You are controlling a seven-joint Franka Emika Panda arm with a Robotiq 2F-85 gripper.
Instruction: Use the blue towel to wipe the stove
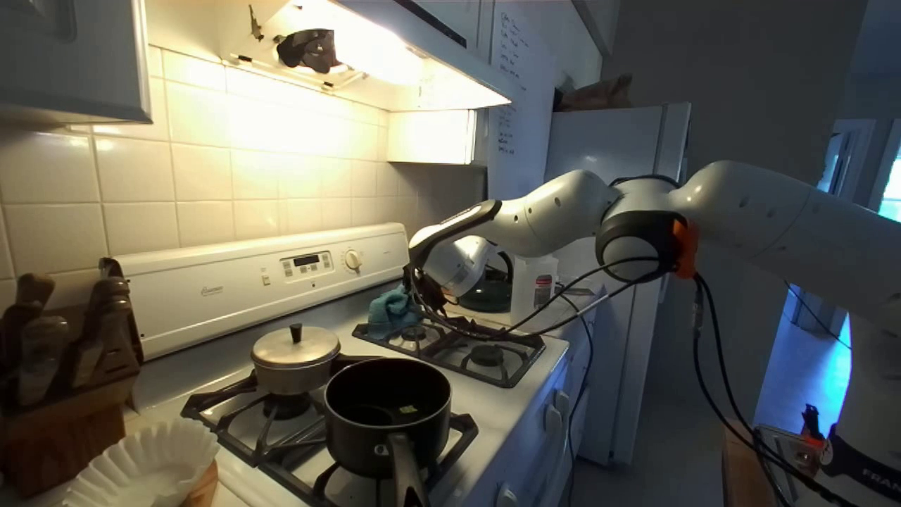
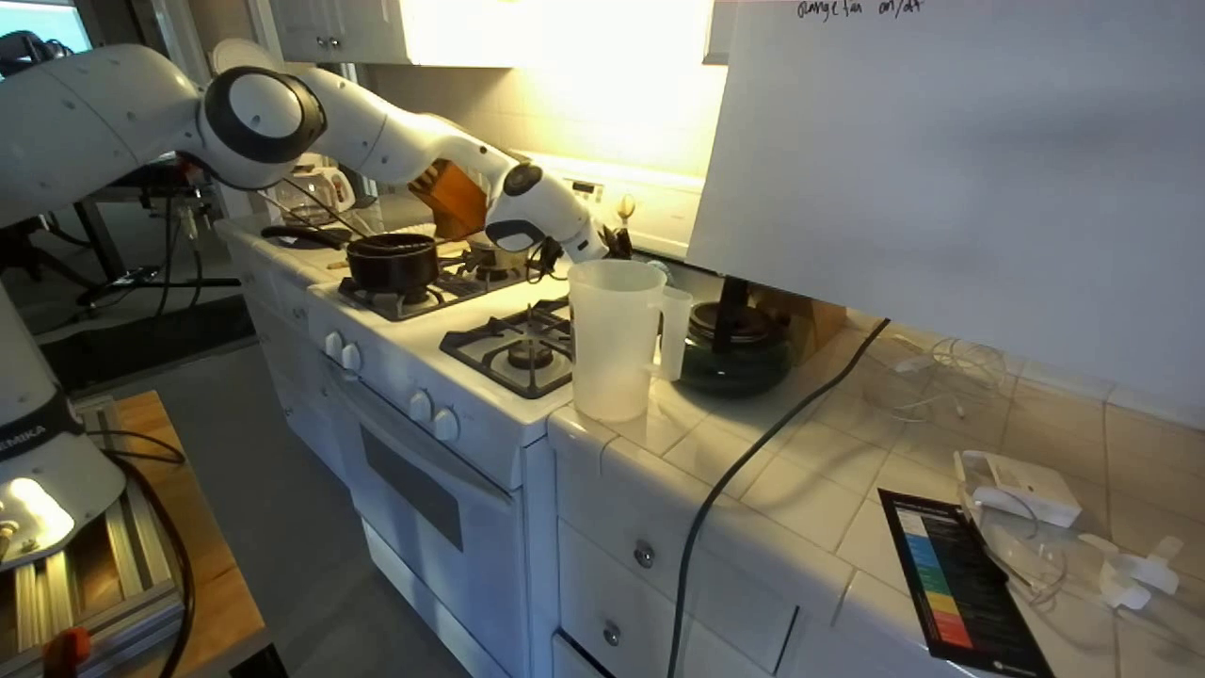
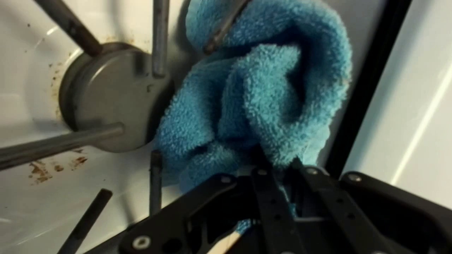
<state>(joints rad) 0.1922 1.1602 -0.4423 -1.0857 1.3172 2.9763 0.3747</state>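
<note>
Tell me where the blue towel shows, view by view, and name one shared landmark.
In an exterior view: blue towel, slightly left of centre, below mid-height.
In an exterior view: probably the bluish sliver beside the pitcher, above mid-height.
In the wrist view: blue towel, upper centre.
Shared landmark: dark burner grate.

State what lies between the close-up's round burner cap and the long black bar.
The bunched blue towel, overlapped by a grate prong; the wrist view shows it.

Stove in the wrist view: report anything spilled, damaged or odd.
Brown stains speckle the white top of the stove near the burner cap. They stand out against the pale surface, perhaps a dried spill or rust.
</note>
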